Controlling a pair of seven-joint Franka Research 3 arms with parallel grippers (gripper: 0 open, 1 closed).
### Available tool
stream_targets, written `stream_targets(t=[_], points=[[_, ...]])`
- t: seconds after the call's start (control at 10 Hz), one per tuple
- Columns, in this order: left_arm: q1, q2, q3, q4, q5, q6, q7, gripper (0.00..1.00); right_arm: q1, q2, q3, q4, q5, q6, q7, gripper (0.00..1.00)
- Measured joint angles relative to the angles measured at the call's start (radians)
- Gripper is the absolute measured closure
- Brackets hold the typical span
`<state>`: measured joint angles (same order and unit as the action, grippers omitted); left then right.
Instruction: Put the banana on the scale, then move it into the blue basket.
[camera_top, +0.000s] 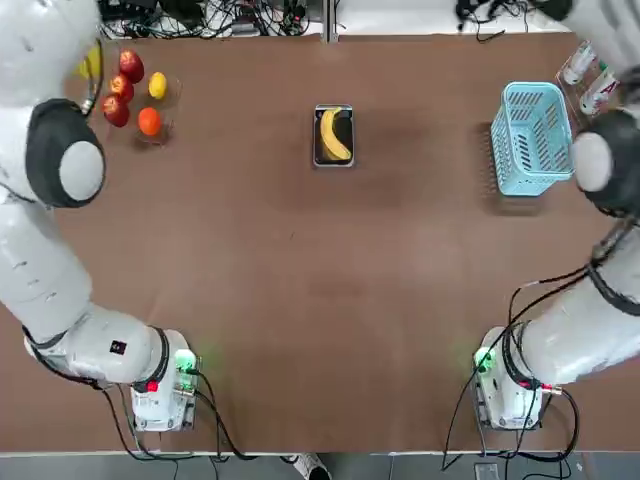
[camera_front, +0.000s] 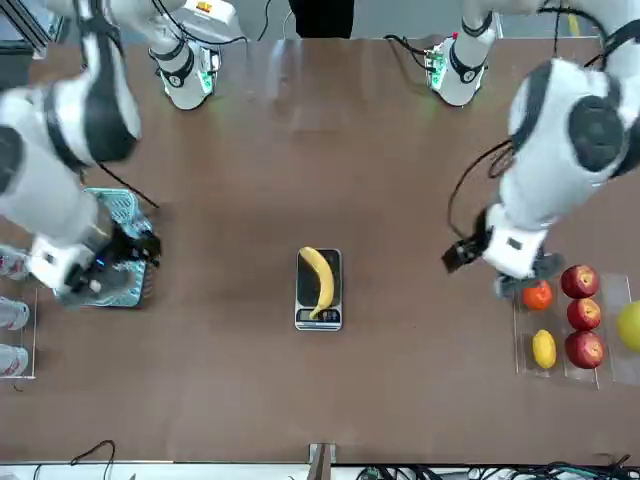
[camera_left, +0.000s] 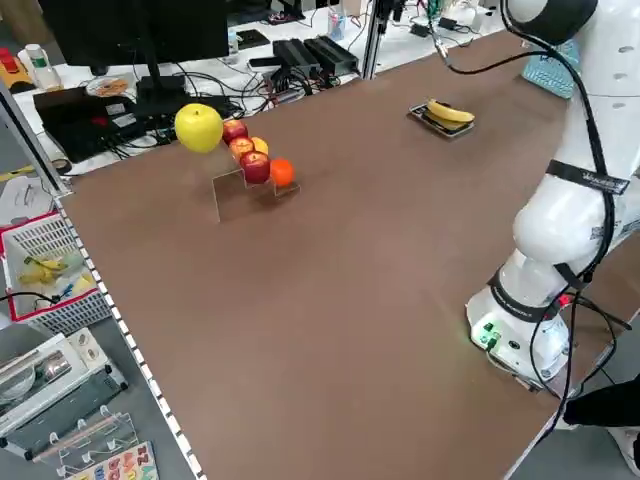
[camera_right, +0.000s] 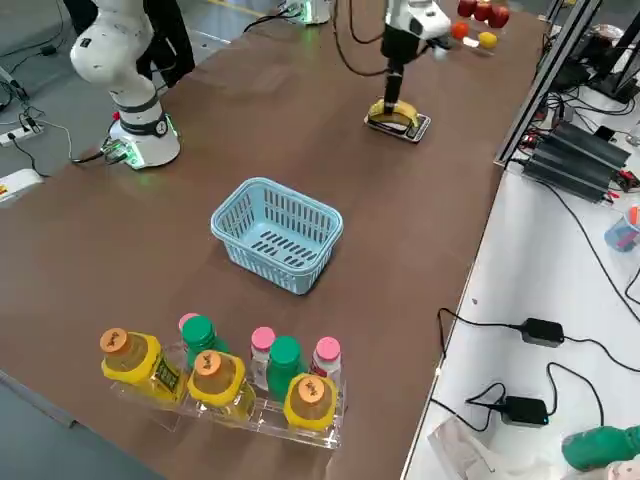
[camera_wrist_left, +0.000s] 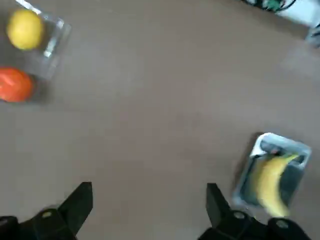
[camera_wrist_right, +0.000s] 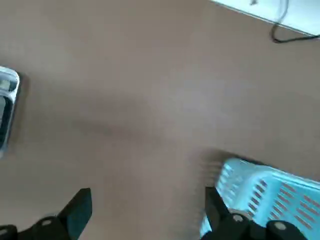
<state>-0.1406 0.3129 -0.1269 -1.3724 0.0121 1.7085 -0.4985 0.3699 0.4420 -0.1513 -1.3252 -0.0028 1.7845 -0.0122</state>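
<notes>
The yellow banana lies lengthwise on the small black scale at the table's far middle, with nothing gripping it. The banana and scale also show in the left wrist view, off to one side of my left gripper, which is open and empty between the scale and the fruit stand. The light blue basket stands at the far right. My right gripper hovers open and empty beside the basket, on the side toward the scale.
A clear stand at the far left holds red apples, an orange, a lemon and a large yellow fruit. Several bottles stand in a rack beyond the basket at the right edge.
</notes>
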Motion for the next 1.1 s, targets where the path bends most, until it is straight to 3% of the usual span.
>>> stream_targets(t=[0.2, 0.4, 0.6, 0.8, 1.1], points=[[0.089, -0.111, 0.017, -0.085, 0.0, -0.027, 0.242, 0.0, 0.182, 0.153, -0.079, 0.132, 0.08, 0.008, 0.208, 0.0], [0.066, -0.212, 0.101, -0.119, 0.0, -0.104, 0.404, 0.0, 0.315, 0.208, -0.089, 0.176, 0.111, 0.066, 0.358, 0.0], [0.06, -0.273, 0.143, -0.117, 0.0, -0.153, 0.473, 0.0, 0.427, 0.271, -0.089, 0.179, 0.117, 0.16, 0.395, 0.0], [0.052, -0.279, 0.142, -0.115, 0.0, -0.174, 0.478, 0.0, 0.495, 0.381, -0.093, 0.179, 0.117, 0.299, 0.41, 0.0], [0.05, -0.229, 0.134, -0.114, 0.0, -0.175, 0.475, 0.0, 0.522, 0.498, -0.097, 0.192, 0.117, 0.428, 0.439, 0.0]])
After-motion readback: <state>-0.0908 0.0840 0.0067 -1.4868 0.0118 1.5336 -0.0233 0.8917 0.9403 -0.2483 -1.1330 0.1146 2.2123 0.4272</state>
